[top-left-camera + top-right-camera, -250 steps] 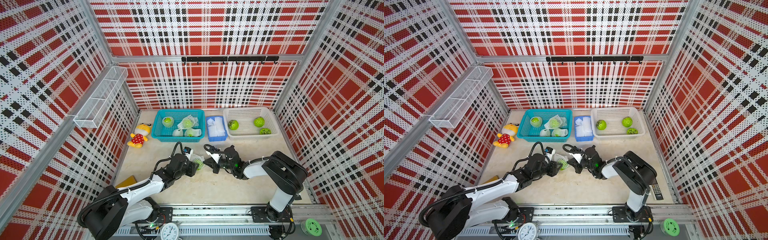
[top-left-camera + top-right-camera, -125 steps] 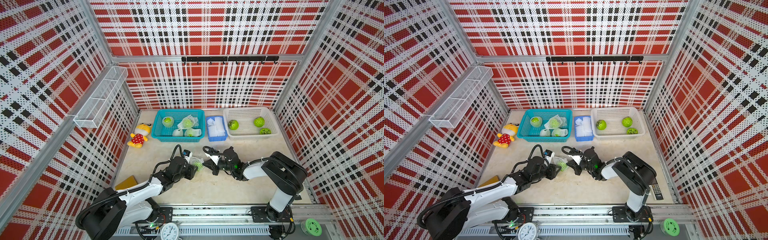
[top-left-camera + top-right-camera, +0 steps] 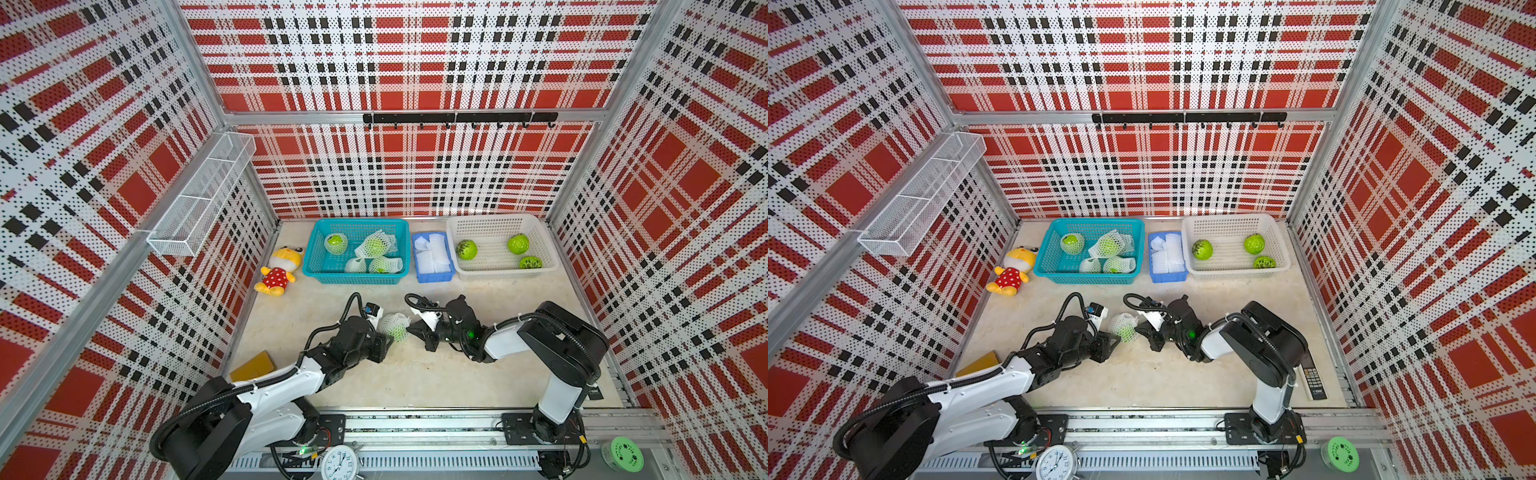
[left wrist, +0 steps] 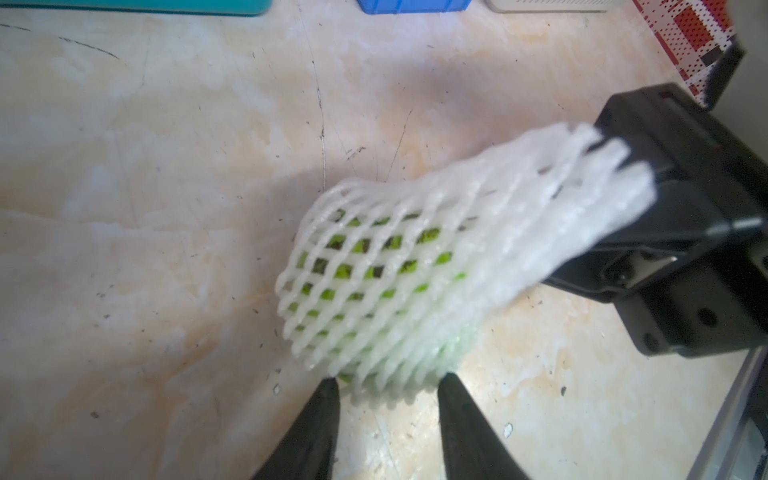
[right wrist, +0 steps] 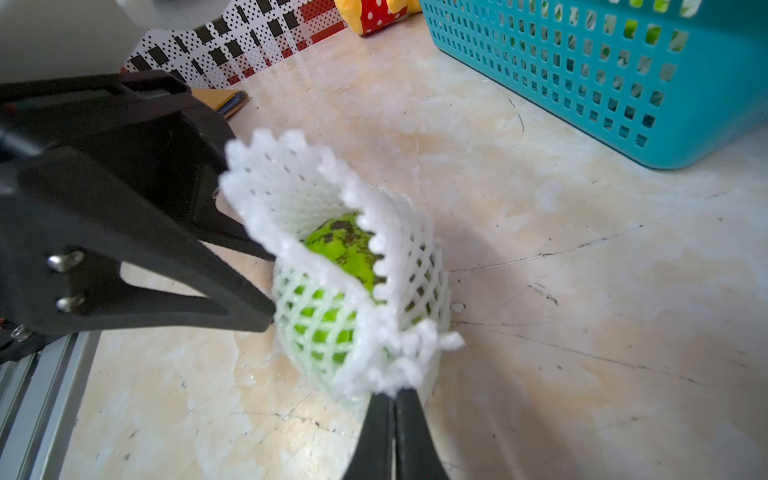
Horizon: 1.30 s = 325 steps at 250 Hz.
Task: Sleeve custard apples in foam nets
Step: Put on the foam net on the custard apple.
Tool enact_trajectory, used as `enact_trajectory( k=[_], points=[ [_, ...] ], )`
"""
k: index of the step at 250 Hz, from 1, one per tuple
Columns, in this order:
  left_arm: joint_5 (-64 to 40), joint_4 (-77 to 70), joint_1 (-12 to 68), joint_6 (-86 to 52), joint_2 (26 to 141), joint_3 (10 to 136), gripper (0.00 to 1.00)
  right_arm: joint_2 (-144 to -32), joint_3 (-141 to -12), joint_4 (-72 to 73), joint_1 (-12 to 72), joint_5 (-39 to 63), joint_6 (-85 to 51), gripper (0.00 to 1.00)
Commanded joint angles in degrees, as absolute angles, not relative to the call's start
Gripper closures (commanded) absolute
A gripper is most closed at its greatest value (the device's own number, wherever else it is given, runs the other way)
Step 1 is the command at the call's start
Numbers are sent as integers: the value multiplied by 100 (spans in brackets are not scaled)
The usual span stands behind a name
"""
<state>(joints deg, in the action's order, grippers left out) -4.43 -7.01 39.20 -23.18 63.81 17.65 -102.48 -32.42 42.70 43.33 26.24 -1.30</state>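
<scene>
The right gripper point(image 5: 392, 395) is pressed together, pinching the rim of a foam net point(image 5: 316, 199) wrapped around a custard apple point(image 5: 345, 249). The left gripper point(image 4: 386, 380) has fingers apart, tips touching the netted fruit; grip unclear. The fruit rests on the table point(image 3: 415, 382), near the teal basket point(image 3: 357, 279).

The right claw point(image 5: 392, 405) pinched the foam net point(image 5: 291, 195) rim; a custard apple point(image 5: 345, 253) sat inside, the spread left claw point(image 5: 268, 286) touching the net.
</scene>
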Motion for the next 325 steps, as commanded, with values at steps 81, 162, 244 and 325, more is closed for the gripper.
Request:
enact_trajectory(
  k=[81, 162, 244, 325],
  points=[
    [331, 272, 3854, -2461, 4981, 2092, 49, -10219, -3401, 4217, 4343, 2675, 125, 100],
    [135, 99, 3701, -1963, 5218, 2101, 59, -10247, -3573, 4097, 4333, 2794, 237, 100],
    [-71, -461, 3758, -1924, 5783, 1974, 65, -10161, -3682, 4025, 4324, 2857, 342, 100],
    [337, -728, 4032, -2127, 5378, 1729, 12, -10085, -3879, 3719, 4324, 2936, 483, 100]
  ],
)
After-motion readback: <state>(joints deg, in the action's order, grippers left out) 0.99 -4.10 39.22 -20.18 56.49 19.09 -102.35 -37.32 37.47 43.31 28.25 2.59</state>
